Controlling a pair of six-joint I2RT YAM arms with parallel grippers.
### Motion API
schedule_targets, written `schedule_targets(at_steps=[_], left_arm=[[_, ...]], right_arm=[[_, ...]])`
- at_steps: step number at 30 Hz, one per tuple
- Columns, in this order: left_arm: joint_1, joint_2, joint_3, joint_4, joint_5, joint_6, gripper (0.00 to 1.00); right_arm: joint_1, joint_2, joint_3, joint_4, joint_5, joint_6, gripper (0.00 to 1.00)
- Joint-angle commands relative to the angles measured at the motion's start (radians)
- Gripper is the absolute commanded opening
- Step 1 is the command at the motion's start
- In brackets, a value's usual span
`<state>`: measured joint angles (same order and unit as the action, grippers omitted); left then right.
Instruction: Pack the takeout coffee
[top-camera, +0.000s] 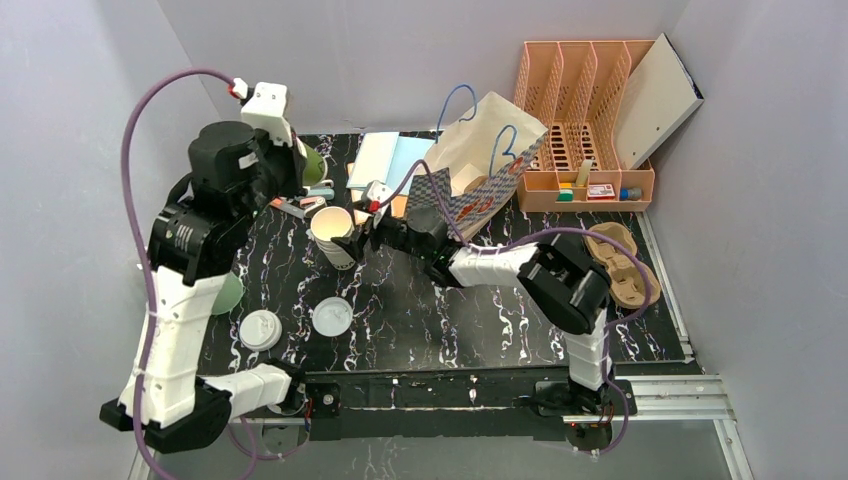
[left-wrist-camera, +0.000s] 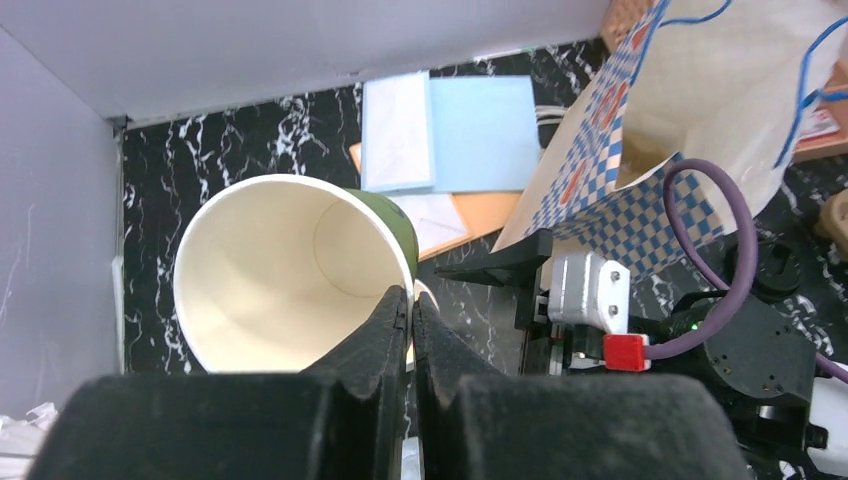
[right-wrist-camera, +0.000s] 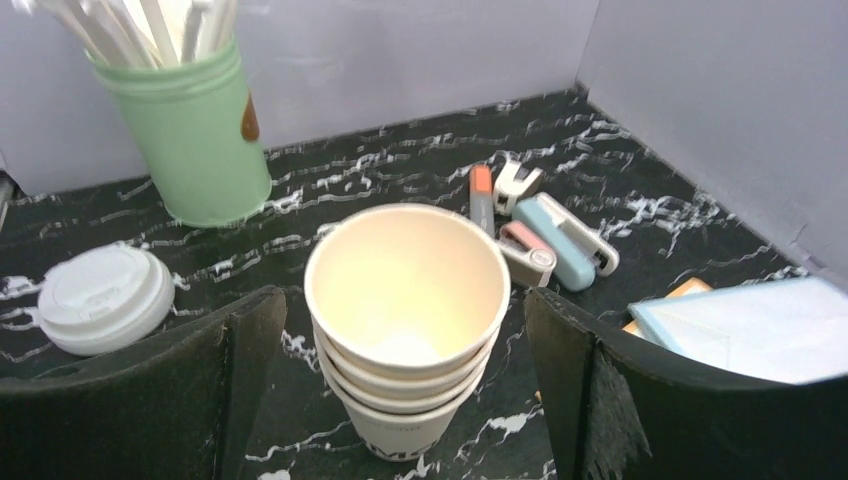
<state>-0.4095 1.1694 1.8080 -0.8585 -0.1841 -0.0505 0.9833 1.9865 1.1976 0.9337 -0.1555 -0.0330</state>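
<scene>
The takeout coffee (left-wrist-camera: 290, 275) is a dark green paper cup with a pale inside. My left gripper (left-wrist-camera: 411, 300) is shut on its rim, one finger inside and one outside. From above, the cup (top-camera: 314, 163) hangs off the table at the back left, under the raised left gripper (top-camera: 300, 170). My right gripper (right-wrist-camera: 402, 300) is open, and its fingers (right-wrist-camera: 245, 340) stand on either side of a stack of cream paper cups (right-wrist-camera: 405, 300) without touching it. The same stack (top-camera: 333, 235) stands left of centre in the top view, with the right gripper (top-camera: 358, 235) at it.
A checked paper bag (top-camera: 480, 165) stands open at the back centre, beside an orange file rack (top-camera: 590, 110). A cardboard cup carrier (top-camera: 620, 265) lies at the right. Two white lids (top-camera: 260, 328) (top-camera: 331, 317) lie in front. The green straw holder (right-wrist-camera: 195, 140) stands left of the stack, and staplers (right-wrist-camera: 555, 240) lie beyond it.
</scene>
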Motion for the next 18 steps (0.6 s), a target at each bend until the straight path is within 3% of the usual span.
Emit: schedule_targets(at_steps=[1,8,18], left_arm=[[-0.005,-0.051,-0.042,0.082,0.043,-0.024,0.00],[-0.005,-0.051,-0.074,0.119,0.170,-0.062,0.00],[-0.005,-0.043,-0.192,0.117,0.432,-0.144,0.00]], right_arm=[[0.003,-0.132,-0.003,-0.037,0.027,-0.023,0.98],[0.002,-0.301,-0.033,-0.206,0.116,0.010,0.98],[0.003,-0.623,-0.021,-0.666,0.386,0.148,0.98]])
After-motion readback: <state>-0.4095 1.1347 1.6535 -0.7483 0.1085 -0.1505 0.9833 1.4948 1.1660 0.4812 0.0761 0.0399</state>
